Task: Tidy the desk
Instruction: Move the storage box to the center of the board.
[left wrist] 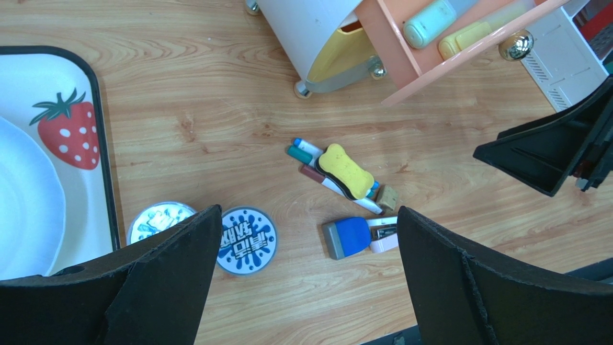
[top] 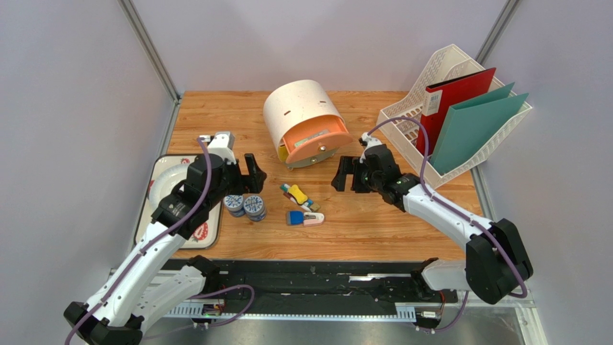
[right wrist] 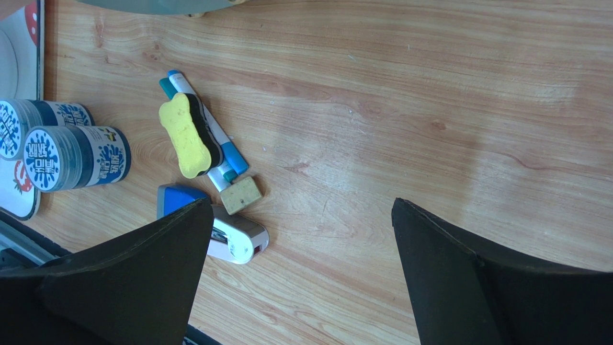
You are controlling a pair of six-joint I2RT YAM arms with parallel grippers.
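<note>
The desk [top: 374, 223] is a wood-grain top. At its middle lie markers under a yellow bone-shaped eraser [top: 298, 195] [left wrist: 345, 169] [right wrist: 188, 136], a small cork cube [right wrist: 241, 195] and a blue block beside a pink-and-white stapler [top: 305, 218] [left wrist: 357, 236] [right wrist: 237, 241]. Two round tins with blue-and-white lids [top: 244, 206] [left wrist: 245, 240] [right wrist: 75, 157] stand left of them. My left gripper [top: 253, 174] [left wrist: 308, 212] hovers open above the tins and stapler, holding nothing. My right gripper [top: 345, 175] [right wrist: 302, 203] hovers open over bare wood right of the stapler, also holding nothing.
A white cylindrical organizer [top: 298, 108] with an orange drawer [left wrist: 460, 36] pulled open, holding pens, stands at the back centre. A white file rack [top: 410, 118] with red and teal folders sits back right. A strawberry-print tray [top: 162, 169] [left wrist: 108, 180] with a white plate is at the left edge.
</note>
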